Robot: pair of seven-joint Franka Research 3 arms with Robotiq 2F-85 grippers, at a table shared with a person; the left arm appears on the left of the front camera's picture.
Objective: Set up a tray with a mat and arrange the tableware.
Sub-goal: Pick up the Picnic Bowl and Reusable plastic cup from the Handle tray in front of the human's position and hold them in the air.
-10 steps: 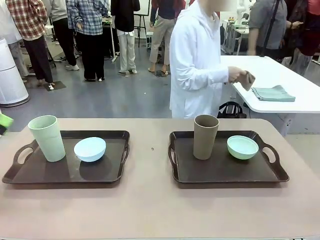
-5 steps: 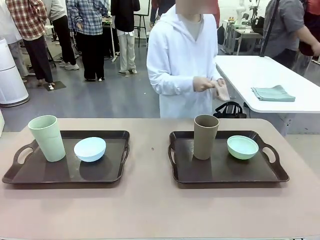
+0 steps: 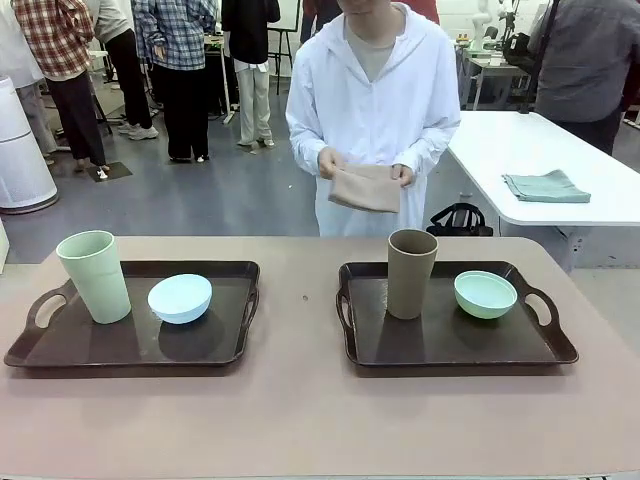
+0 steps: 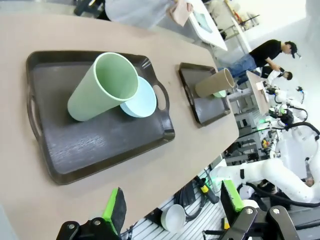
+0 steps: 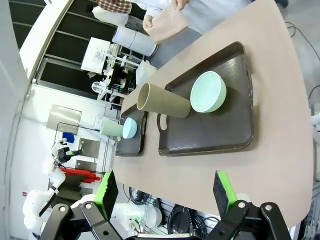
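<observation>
Aloft, left tool (image 4: pixel 173 201) and right tool (image 5: pixel 166 190), jaws wide

Pale green tall tapered plastic cup (image 3: pixel 94 276), light blue small round plastic bowl (image 3: pixel 180 297), brown tall tapered cup (image 3: pixel 411 273), mint green round bowl (image 3: pixel 485 294). Left handled tray (image 3: pixel 130 345), right handled tray (image 3: pixel 450 345): dark brown. Folded cloth (image 3: pixel 366 188): plain tan.

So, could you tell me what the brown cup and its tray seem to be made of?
Brown cup: likely matte plastic; dull, even surface, no glare. Tray: probably moulded plastic, dark with a grained, slightly sheeny surface and cut-out handles.
</observation>
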